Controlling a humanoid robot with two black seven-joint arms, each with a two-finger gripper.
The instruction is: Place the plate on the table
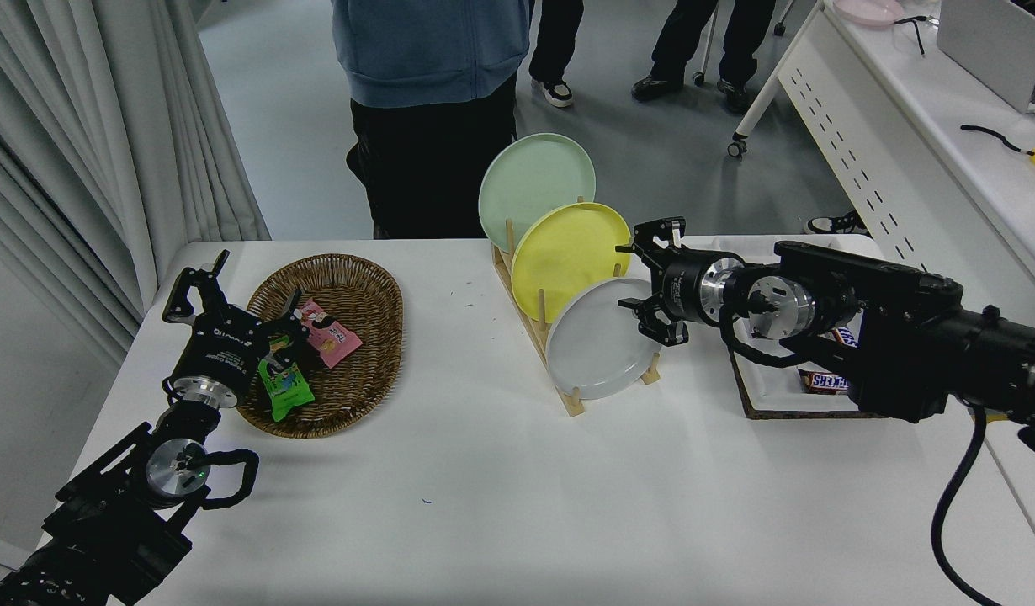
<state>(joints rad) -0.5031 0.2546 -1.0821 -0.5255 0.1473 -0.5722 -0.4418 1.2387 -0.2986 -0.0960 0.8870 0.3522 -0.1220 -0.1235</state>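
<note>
Three plates stand in a wooden rack (pixel 538 324) on the table (pixel 484 471); the grey plate (pixel 597 341) sits in the front slot, and the right end effector (pixel 644 282), fingers apart, is at its upper right rim. Best to straddle the rim squarely, clamp, then lift clear of the pegs without knocking the yellow plate (pixel 564 252). Left end effector (pixel 223 316) parked by the basket (pixel 358 286); only readable print is "SNICKERS" on a bar (pixel 825 383) in the tray

On the large white rectangular table (pixel 501 505), an oval woven wicker basket (pixel 349 286) sits left, holding snack packets. Right of it, a wooden rack (pixel 572 402) holds three round plates upright: pale green plate (pixel 530 181) rearmost, yellow plate (pixel 564 248) middle, light grey plate (pixel 593 345) nearest. A tray (pixel 766 396) lies further right.
</note>
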